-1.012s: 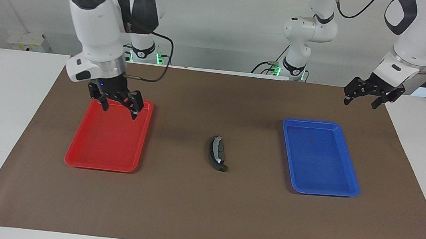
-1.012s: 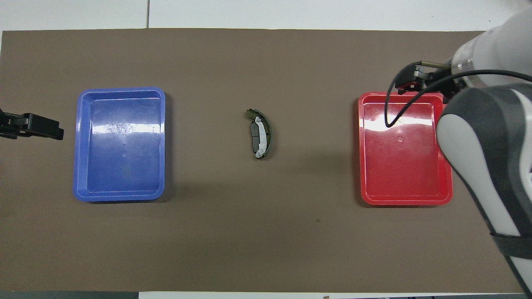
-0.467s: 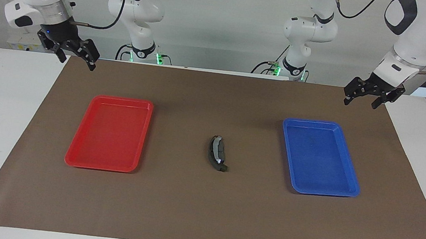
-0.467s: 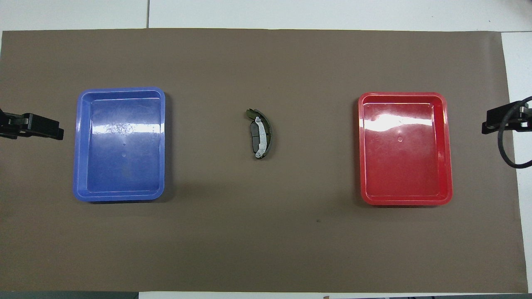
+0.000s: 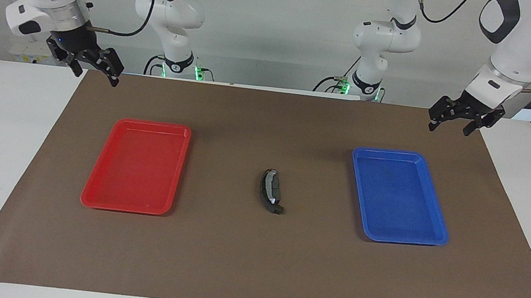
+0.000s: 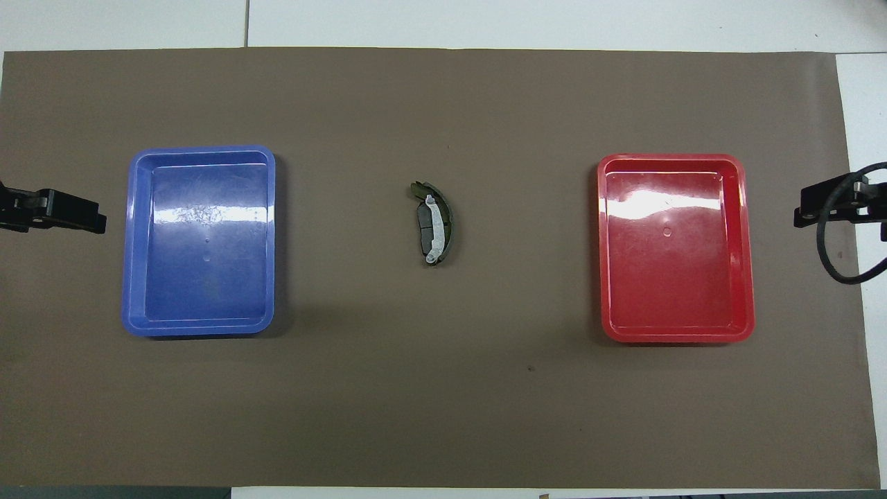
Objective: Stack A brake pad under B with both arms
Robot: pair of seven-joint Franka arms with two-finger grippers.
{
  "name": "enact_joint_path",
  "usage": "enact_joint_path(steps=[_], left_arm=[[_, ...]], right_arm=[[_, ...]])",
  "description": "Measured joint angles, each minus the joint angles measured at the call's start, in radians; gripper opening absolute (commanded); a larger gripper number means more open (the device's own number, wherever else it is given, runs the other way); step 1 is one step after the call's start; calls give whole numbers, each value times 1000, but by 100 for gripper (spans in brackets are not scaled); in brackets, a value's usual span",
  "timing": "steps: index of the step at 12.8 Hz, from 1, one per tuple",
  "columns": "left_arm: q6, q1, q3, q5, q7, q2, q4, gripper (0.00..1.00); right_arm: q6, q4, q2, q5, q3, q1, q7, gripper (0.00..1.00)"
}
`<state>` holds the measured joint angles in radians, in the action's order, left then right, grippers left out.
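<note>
The long crescent shoe B (image 5: 265, 195) lies in the middle of the brown mat, between the two trays. Its lighter grey face (image 6: 436, 232) is turned up. The short dark pad A (image 6: 421, 232) lies tight against it on the blue tray's side, and its edge seems tucked under the shoe. My right gripper (image 5: 95, 77) hangs open and empty over the middle of the mat's right edge; it also shows in the overhead view (image 6: 807, 208). My left gripper (image 5: 449, 128) hangs open and empty near the middle of the mat's left edge, and shows in the overhead view (image 6: 76, 211). The left arm waits.
A red tray (image 5: 90, 196) lies toward the right arm's end and a blue tray (image 5: 438, 236) toward the left arm's end; nothing is in either. The brown mat (image 5: 252, 267) covers most of the white table.
My right gripper has risen from over the red tray and drawn back to the middle of the mat's right edge, then nearly stopped. The shoe, the pad and the left arm have not moved.
</note>
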<state>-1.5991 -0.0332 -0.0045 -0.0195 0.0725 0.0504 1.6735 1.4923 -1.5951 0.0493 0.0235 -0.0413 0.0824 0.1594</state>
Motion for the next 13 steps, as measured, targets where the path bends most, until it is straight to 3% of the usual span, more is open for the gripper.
enact_joint_path(steps=[13], left_arm=[[0, 0, 0, 0, 0, 0, 0, 98]], right_arm=[[0, 16, 0, 0, -14, -9, -14, 100]])
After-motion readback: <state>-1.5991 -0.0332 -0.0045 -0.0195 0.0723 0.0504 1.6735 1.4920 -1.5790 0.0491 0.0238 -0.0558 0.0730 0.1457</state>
